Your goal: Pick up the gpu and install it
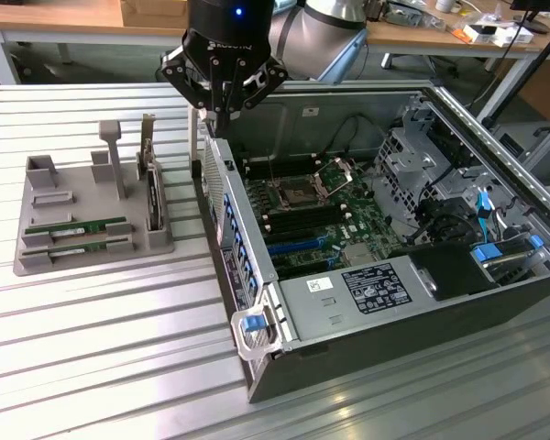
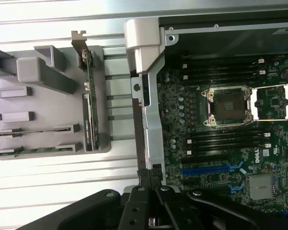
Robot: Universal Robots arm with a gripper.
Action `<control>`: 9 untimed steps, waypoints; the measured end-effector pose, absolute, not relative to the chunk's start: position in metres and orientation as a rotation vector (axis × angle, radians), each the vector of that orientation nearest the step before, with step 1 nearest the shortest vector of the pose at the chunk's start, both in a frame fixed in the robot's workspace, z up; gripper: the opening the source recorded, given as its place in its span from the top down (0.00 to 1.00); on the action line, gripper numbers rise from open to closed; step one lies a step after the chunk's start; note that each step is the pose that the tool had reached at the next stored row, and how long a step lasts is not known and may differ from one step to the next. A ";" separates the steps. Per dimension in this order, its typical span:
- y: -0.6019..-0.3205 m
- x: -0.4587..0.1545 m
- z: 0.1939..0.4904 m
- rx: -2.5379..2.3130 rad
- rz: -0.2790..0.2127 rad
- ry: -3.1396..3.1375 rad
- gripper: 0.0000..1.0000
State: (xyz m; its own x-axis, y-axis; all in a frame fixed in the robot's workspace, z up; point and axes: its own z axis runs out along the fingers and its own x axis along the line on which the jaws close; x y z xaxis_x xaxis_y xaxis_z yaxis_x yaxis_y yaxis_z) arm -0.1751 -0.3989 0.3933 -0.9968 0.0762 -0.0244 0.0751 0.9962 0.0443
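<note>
The pickup looks not yet begun. The gripper (image 1: 222, 112) hangs at the top centre of the exterior view, fingers clenched on nothing, just over the rear wall of the open computer case (image 1: 222, 197). The RAM module (image 1: 82, 228) (one of two matching green sticks) stands on edge in the grey holder (image 1: 37, 261) at the exterior view's left, well apart from the gripper. Grasping it calls for released fingers and a square approach to its thin edge. Everything rests on a ribbed metal table (image 1: 101, 357). Cluttered wooden benches (image 1: 73, 18) line the frame's top.
</note>
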 end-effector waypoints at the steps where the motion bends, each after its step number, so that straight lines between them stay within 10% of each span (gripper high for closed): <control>1: -0.399 -0.176 0.393 0.118 0.068 3.113 0.90; 9: -0.399 -0.181 0.393 0.118 0.068 3.112 0.90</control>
